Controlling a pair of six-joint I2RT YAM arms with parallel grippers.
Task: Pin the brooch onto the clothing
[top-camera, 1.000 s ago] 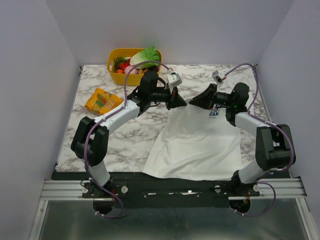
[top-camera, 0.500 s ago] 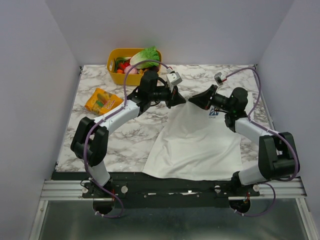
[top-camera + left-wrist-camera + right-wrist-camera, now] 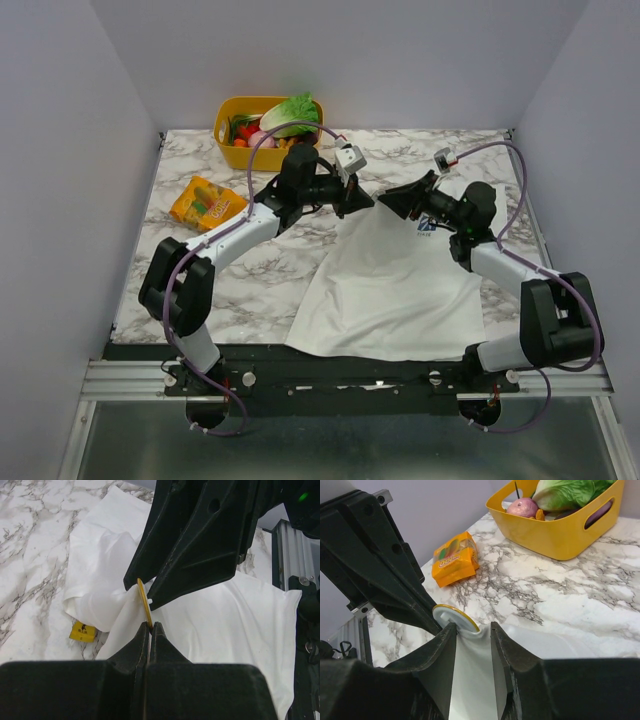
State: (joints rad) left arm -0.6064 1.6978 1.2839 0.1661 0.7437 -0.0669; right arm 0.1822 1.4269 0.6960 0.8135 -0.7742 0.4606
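- Top view: the left arm (image 3: pixel 240 228) and right arm (image 3: pixel 500 258) meet over the far end of the clothing (image 3: pixel 390 285). Their jaws are tip to tip, with a peak of cloth pulled up between them. The brooch is too small to make out here. Off to the left on the table (image 3: pixel 250 290) there's an orange snack packet (image 3: pixel 205 202) and a yellow basket (image 3: pixel 250 135) of veg.
- Left wrist view: the left jaws are pressed together on the lower edge of the brooch (image 3: pixel 144 602). It shows edge-on as a thin gold line standing nearly upright. The right jaws come in from the opposite side, tips right at the disc. Touching or not, can't tell. The yellow collar tag (image 3: pixel 83 631) lies lower left.
- Right wrist view: the right jaws are part open around a raised fold of the clothing. The brooch (image 3: pixel 454 616) sits just past their tips with its flat face turned toward them, and the left jaws grip it from the far side. My guess is the next push runs straight from disc into fold.
- Count: one brooch, one shirt, one packet, one basket, two arms.
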